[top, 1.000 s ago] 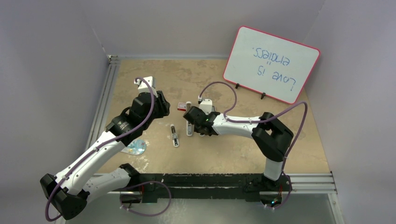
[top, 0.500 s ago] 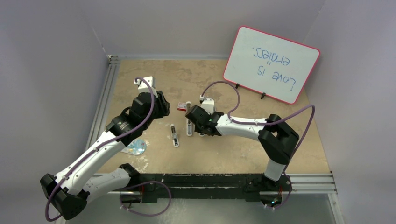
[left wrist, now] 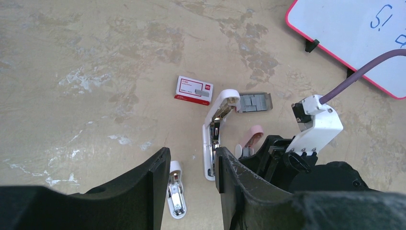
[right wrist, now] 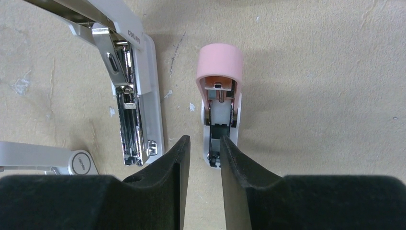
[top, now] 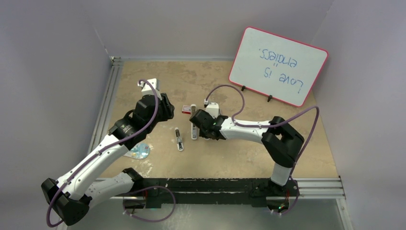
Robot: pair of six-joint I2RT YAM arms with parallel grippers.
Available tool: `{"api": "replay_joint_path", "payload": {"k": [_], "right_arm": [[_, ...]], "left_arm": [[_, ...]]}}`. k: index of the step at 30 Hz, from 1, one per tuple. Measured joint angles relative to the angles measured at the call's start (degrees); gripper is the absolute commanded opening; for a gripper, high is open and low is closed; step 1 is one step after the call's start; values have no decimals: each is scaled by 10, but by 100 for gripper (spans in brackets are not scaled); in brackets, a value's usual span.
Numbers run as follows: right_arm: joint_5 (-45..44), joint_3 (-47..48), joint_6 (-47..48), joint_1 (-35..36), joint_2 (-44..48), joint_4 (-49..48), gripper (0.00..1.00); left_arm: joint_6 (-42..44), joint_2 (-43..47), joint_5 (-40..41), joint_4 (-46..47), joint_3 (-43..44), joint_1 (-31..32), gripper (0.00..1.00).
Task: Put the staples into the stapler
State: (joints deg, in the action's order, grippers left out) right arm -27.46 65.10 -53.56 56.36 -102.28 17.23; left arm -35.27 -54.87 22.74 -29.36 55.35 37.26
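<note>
The pink stapler [right wrist: 220, 91] lies open on the table, and its near end sits at my right gripper [right wrist: 205, 143], which is open with a narrow gap and empty. A grey block of staples [left wrist: 254, 101] lies by the head of an open white stapler [left wrist: 213, 134]. The red staples box [left wrist: 193, 90] lies shut to its left and also shows in the top view [top: 186, 109]. My left gripper [left wrist: 191, 163] is open and empty, held above the table. My right gripper [top: 200, 127] sits low beside the white stapler [top: 194, 129].
A small white stapler [left wrist: 175, 194] lies open near the left gripper [top: 165, 109]. A disc [top: 139, 151] lies under the left arm. A pink-framed whiteboard [top: 277, 64] stands at the back right. Walls close in the table on three sides.
My right arm has shifted slightly, its gripper edging right and its elbow moving a little right and nearer. The left arm and the objects have not moved.
</note>
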Motion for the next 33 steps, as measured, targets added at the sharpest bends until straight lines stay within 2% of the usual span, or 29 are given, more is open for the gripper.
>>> {"api": "replay_joint_path", "payload": {"k": [27,30,33], "right_arm": [[-16,8,0,0,-5,7,32],[-23,8,-1,-2,26,15,28],[-32,8,-2,-10,75,17,18]], "left_arm": [[0,-4,0,0,0,0,40],[0,-4,0,0,0,0,39],[0,-4,0,0,0,0,39]]}}
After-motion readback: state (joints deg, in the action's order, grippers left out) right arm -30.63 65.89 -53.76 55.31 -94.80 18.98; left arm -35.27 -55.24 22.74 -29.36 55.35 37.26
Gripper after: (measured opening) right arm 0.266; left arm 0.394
